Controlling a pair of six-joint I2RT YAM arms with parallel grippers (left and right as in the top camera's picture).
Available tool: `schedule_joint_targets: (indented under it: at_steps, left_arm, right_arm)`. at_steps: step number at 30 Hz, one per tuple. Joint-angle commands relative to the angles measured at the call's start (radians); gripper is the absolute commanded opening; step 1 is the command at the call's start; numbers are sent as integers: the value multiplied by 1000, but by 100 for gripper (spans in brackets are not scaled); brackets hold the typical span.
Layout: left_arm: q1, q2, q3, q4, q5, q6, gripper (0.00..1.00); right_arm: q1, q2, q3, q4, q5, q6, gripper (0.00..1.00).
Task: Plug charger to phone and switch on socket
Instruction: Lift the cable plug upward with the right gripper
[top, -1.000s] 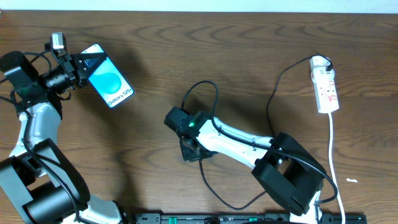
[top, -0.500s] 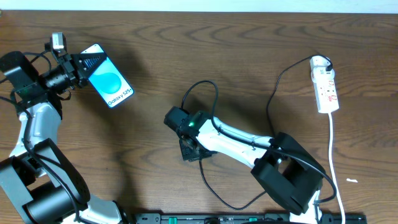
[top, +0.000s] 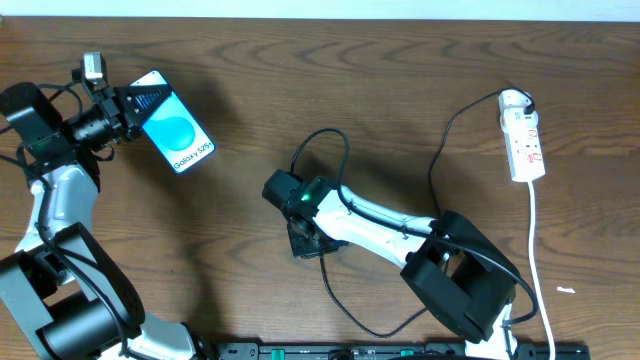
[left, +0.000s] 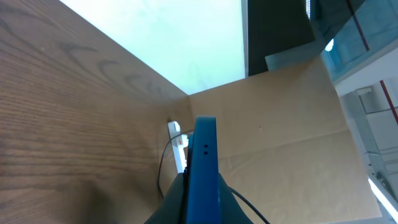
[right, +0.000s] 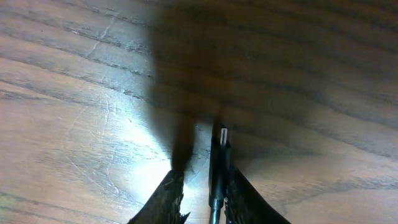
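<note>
The phone (top: 175, 135), blue screen up, is held tilted above the table's far left by my left gripper (top: 125, 105), which is shut on its end. Edge-on, the phone (left: 204, 168) stands between the left gripper (left: 200, 186) fingers. The charger (top: 348, 150) is a thin black cable looping over mid-table toward the white socket (top: 524, 140) at far right. My right gripper (top: 308, 240) points down at mid-table. Its plug tip (right: 221, 140) lies on the wood inside the right gripper (right: 204, 177), against the right finger (right: 249, 199). A gap separates it from the left finger (right: 165, 202).
The socket's white cord (top: 535, 230) runs down the right side toward the front edge. A small white scrap (top: 565, 291) lies near it. A cardboard wall (left: 280, 124) stands beyond the table, with the socket (left: 179, 140) in front of it.
The right gripper has closed slightly at mid-table. The left arm and the phone have stayed where they were.
</note>
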Motion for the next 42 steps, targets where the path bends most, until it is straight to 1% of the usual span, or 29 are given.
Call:
schedule_joint_targets:
  at_steps: [1,4,5,16,18,19,24,31,35,37,40,42]
  left_arm:
    - [3,-16,3,8,20,11,7]
    - [3,-16,3,8,20,11,8]
    - [3,-16,3,8,20,11,7]
    - [3,-16,3,8,20,10,8]
    - [3,-16,3,8,20,10,7]
    - [3,-16,3,8,20,10,8]
    - [10,-16,3,8,20,10,7]
    - [45,-16,3,8,21,-18,7]
    - [68,-16,3,8,26,-44,7]
    - [73,-16,3,8,31,-43,7]
    - [75,-16,3,8,31,-44,8]
    - [74,-16,3,8,31,-44,7]
  right_arm:
    - [-6,23,14,-3,-7,13,18]
    - [-6,23,14,-3,-7,13,17]
    - [-6,23,14,-3,-7,13,11]
    - [-6,23,19,-13,-7,13,7]
    - [-6,23,20,-14,-7,13,5]
    - [-6,23,21,-15,-7,12,1]
    - [-6,23,35,-16,-33,-30,1]
    - [-36,23,84,-48,-69,-37,1]
    - [-82,23,121,-43,-187,-128,1]
    - [-111,23,146,-39,-274,-206,1]
    - [-158,23,187,-24,-469,-372,1]
    - [-185,23,208,-24,-567,-440,1]
